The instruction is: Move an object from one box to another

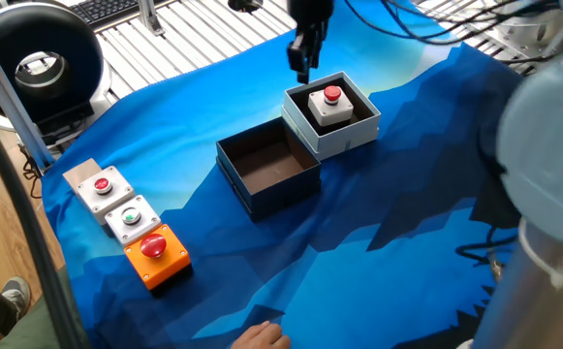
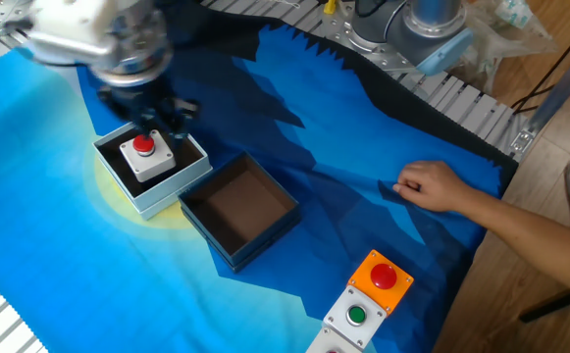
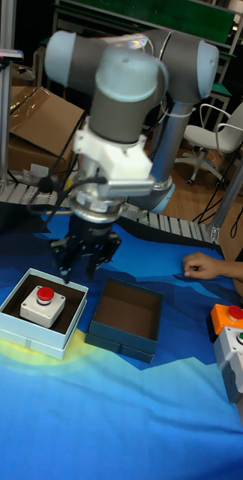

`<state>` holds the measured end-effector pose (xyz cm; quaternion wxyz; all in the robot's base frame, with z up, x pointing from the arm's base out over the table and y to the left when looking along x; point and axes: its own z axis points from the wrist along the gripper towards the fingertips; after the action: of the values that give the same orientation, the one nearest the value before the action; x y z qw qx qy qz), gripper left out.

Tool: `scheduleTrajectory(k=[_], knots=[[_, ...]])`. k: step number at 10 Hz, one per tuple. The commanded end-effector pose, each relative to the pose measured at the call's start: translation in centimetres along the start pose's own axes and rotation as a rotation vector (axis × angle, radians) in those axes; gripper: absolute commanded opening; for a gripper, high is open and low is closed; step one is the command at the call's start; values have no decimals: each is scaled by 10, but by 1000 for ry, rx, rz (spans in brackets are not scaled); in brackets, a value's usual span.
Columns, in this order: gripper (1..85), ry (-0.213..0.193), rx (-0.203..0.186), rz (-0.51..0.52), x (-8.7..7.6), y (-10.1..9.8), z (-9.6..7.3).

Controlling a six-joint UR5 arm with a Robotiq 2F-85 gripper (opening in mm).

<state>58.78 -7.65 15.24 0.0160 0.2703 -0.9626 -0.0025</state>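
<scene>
The object, a small white switch box [image 1: 329, 107] with a red button, sits inside the pale grey-white box [image 1: 351, 138]. Right beside that box stands the navy-walled box [image 1: 266, 167], with only its brown floor showing inside. My gripper [image 1: 303, 56] hangs open behind the pale box's rim, close to the switch box and not touching it. In the other fixed view the gripper [image 2: 157, 116] is motion-blurred above the switch box [image 2: 145, 157], pale box [image 2: 162, 188] and navy box [image 2: 240, 211]. In the tall view the gripper [image 3: 73, 270] hovers behind the pale box [image 3: 28, 330], right of the switch box [image 3: 43, 304], beside the navy box [image 3: 125, 315].
An orange box with a big red button [image 1: 157, 254] and two grey button boxes [image 1: 114, 204] lie at the cloth's left front. A person's hand [image 2: 432, 184] rests on the blue cloth in front of the navy box. A black round device [image 1: 37, 60] stands off the cloth.
</scene>
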Motion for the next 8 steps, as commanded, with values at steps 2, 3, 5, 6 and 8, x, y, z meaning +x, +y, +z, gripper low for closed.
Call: scheduleTrajectory(k=[2,3,5,6,8], knots=[[587,-25,-23,-198,6,-36,43],[617,-13,-12,-241,11,-42,48],[793,-2,-20,-360,19,-45,59],[827,7,-8,-406,22,-50,62],[850,-11,-29,-451,27,-46,72]])
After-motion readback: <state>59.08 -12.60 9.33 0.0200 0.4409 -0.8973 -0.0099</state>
